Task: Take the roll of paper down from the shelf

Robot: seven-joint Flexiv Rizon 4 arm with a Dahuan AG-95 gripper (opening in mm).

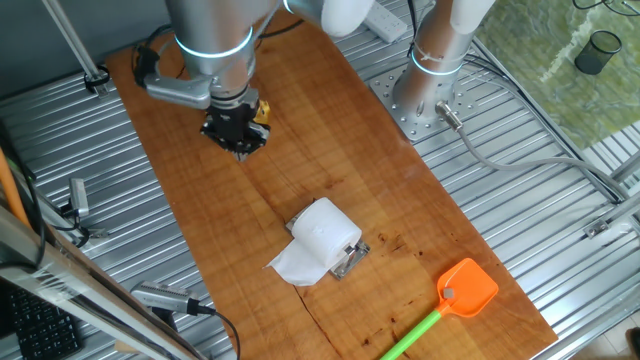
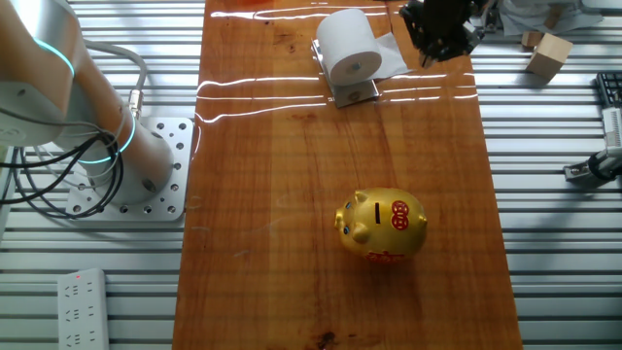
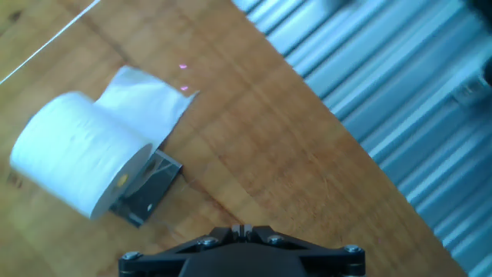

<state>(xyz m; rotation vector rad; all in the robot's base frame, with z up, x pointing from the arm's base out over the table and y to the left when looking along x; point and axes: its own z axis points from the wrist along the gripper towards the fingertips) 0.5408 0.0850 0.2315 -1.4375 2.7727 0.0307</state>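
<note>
Hanging above the wooden bench [image 1: 300, 150], well apart from the roll of paper [image 1: 325, 232], the claw [image 1: 238, 130] grasps nothing; its fingers are closed. The roll lies on its side on the shelf [image 1: 351, 259], its wrinkled tail draped onto the wood on the side facing the claw, likely just unwound slack. Bare board lies between claw and roll. Beyond the roll, the orange swatter [image 1: 465, 288] lies near the bench's edge.

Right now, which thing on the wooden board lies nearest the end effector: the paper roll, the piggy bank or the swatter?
The white paper roll on its metal holder; the end effector hangs beside its loose tissue tail, far from the other two.
</note>
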